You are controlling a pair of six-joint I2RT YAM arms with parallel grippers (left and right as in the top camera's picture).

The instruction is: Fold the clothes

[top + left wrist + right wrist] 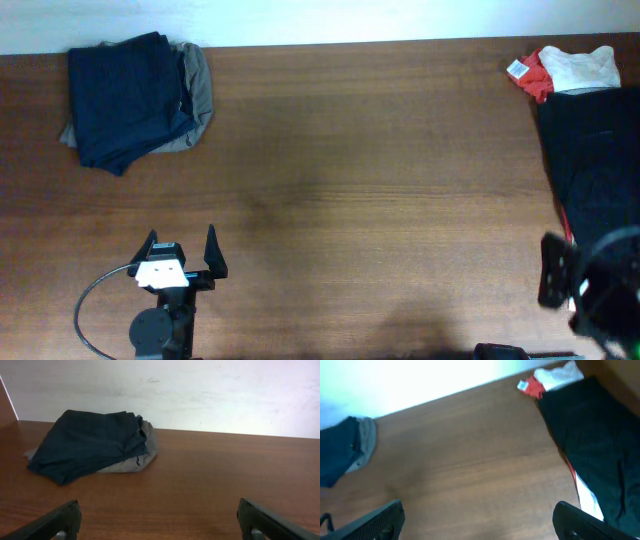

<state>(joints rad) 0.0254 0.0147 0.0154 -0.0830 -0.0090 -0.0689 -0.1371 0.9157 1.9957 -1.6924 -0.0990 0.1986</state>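
Note:
Folded dark navy shorts (128,97) lie on top of a folded grey-khaki garment (198,95) at the table's far left; both show in the left wrist view (85,442). At the far right a black garment (593,160) lies spread out, with a red piece (538,75) and a white piece (583,68) behind it. The right wrist view shows the black garment (595,440) too. My left gripper (181,250) is open and empty near the front edge. My right gripper (560,275) is open and empty at the front right, beside the black garment.
The brown wooden table (370,190) stretches between the two piles. A white wall (200,390) runs behind its far edge. A black cable (85,310) loops by the left arm's wrist.

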